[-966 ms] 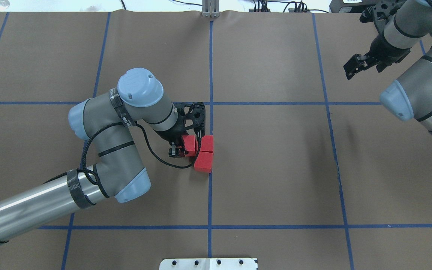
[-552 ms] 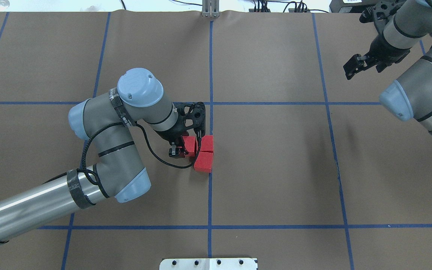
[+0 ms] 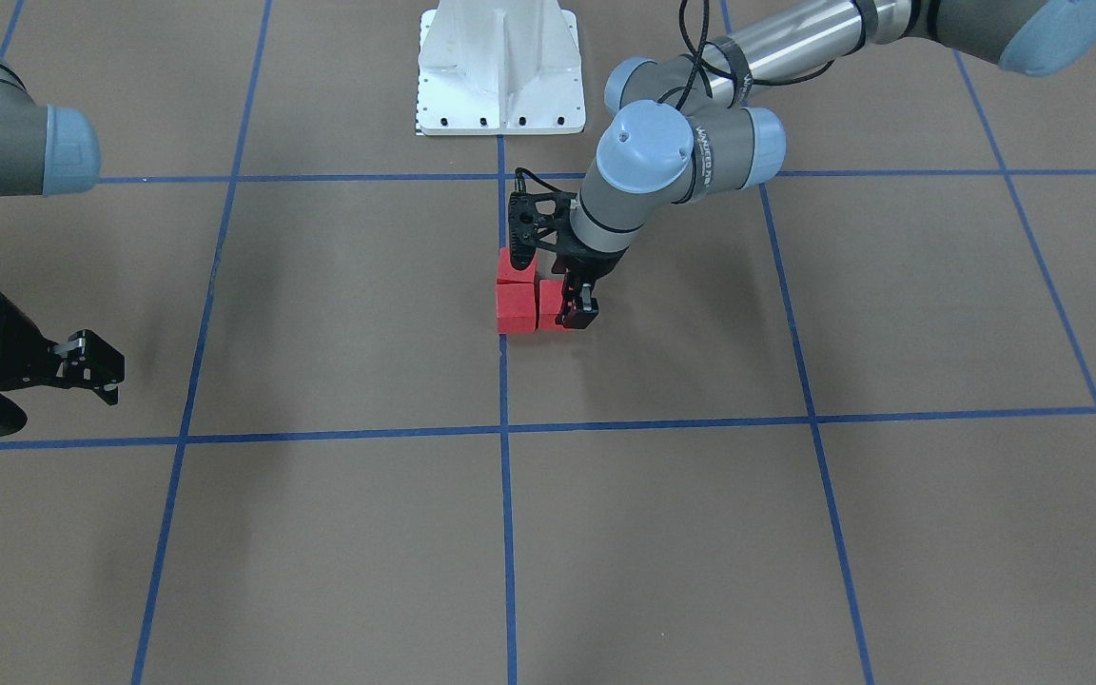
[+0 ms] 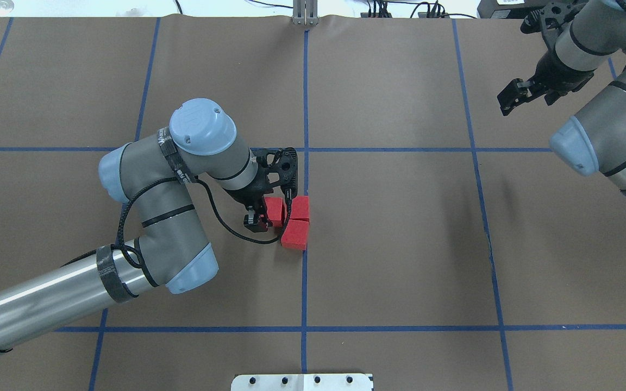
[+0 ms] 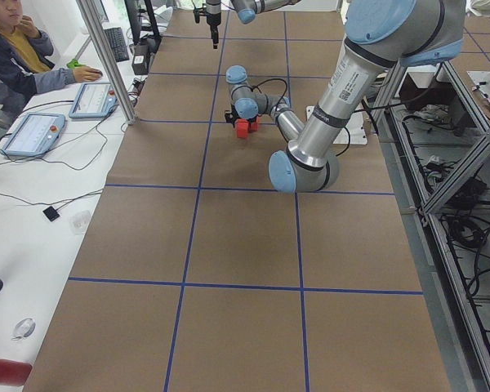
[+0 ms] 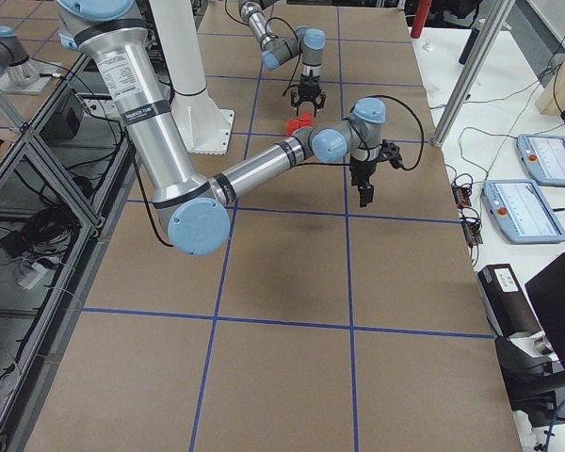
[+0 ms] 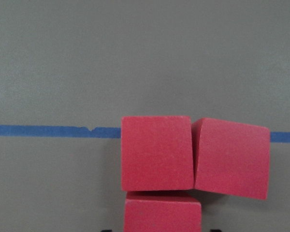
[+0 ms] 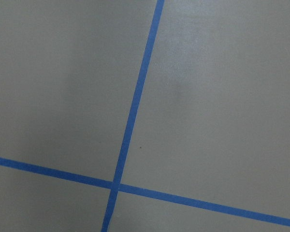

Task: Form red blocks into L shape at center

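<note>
Red blocks: three red blocks [image 4: 300, 209] are bunched in the middle of the overhead frame, hugging the left edge of the centre blue line [image 4: 304, 282], in a rough L.
L shape: two blocks sit side by side. The third block [image 4: 295, 235] lies just below the right-hand one and is turned slightly, so the left wrist view shows a thin wedge of gap at that joint.
Left gripper: the left gripper [image 4: 271, 208] straddles the left-hand block [image 4: 275, 210], with one finger down in the open inner corner of the L. The pictures do not show whether the pads press the block or stand just off it.
Risk on release: if you open wide, the fingers move apart into free space, not against the corner block.
Risk on lift: if you rise while the pads grip, or rise at a slant, the left-hand block may come up or drag, taking its neighbour with it.
Risk of leaving it: the turned block may read as a crooked L, and squaring it means another nudge close to loose cubes.
Right gripper: the right gripper [image 4: 507, 100] is at the upper right of the overhead frame, jaws apart and empty, well clear of the blocks.
</note>
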Robot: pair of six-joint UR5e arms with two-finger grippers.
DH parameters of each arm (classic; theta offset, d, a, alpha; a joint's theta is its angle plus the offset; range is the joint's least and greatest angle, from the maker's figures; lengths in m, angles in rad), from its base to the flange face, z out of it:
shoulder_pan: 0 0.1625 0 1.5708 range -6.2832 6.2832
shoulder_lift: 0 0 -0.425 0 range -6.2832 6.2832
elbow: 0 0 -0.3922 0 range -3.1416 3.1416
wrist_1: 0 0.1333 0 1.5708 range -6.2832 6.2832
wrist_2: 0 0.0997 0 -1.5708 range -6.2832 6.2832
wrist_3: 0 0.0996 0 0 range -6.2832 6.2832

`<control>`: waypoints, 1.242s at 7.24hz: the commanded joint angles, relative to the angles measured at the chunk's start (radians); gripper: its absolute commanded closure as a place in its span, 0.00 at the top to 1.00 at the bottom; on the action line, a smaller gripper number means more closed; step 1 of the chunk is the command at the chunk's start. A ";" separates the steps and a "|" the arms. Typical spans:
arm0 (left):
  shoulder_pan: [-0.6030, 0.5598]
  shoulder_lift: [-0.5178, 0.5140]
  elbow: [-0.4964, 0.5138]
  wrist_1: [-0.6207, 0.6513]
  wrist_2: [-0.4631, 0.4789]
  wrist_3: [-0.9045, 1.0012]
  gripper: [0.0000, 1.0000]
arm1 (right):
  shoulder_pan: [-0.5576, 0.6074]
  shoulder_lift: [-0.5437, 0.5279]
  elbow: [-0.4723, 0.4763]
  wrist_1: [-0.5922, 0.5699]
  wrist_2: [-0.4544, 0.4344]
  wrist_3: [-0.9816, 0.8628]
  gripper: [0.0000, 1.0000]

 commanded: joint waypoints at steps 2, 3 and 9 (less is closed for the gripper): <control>-0.029 0.045 -0.107 0.007 0.000 0.002 1.00 | 0.000 0.000 0.000 0.000 0.000 0.000 0.99; -0.058 0.071 -0.142 0.009 0.000 -0.004 1.00 | 0.000 -0.002 0.000 0.000 0.002 -0.005 0.99; -0.402 0.409 -0.187 0.017 -0.002 -0.050 1.00 | 0.075 -0.064 0.003 0.000 0.021 -0.021 0.99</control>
